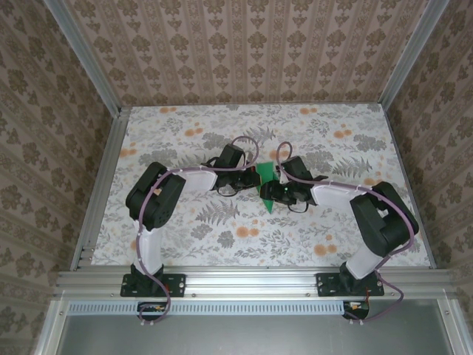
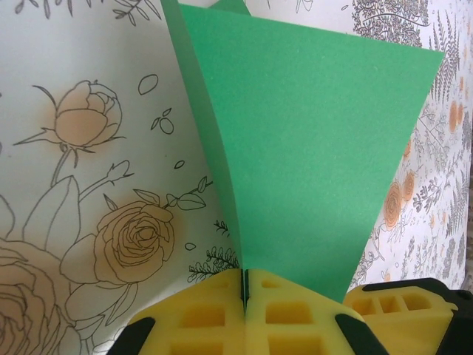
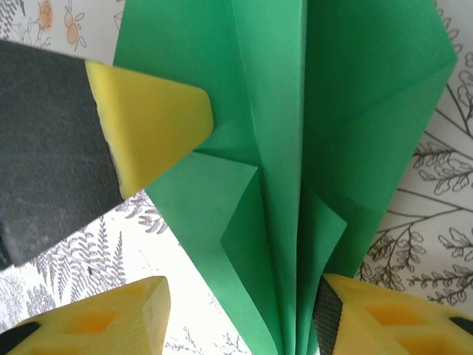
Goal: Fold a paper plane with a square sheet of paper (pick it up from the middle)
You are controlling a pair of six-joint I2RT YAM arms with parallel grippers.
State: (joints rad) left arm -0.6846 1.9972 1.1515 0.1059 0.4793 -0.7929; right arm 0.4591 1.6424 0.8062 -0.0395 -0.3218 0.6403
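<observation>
The green paper [image 1: 265, 172] is folded into a pointed paper plane shape with several long creases, held off the table at its middle, tip toward the near edge. My left gripper [image 1: 250, 180] is shut on one edge of it; in the left wrist view the yellow pads [image 2: 214, 314] meet on the paper [image 2: 310, 148]. My right gripper [image 1: 272, 194] is open, its fingers [image 3: 111, 318] straddling the narrow folded end of the paper [image 3: 281, 185]. The folds lie close to the right-hand finger. The left gripper's yellow fingertip [image 3: 155, 126] presses the paper's flap from the left.
The floral tablecloth [image 1: 222, 229] covers the table. An aluminium rail [image 1: 251, 279] runs along the near edge, and patterned walls close in the left, back and right. Both arms meet at the table's centre, with cables looping over the wrists.
</observation>
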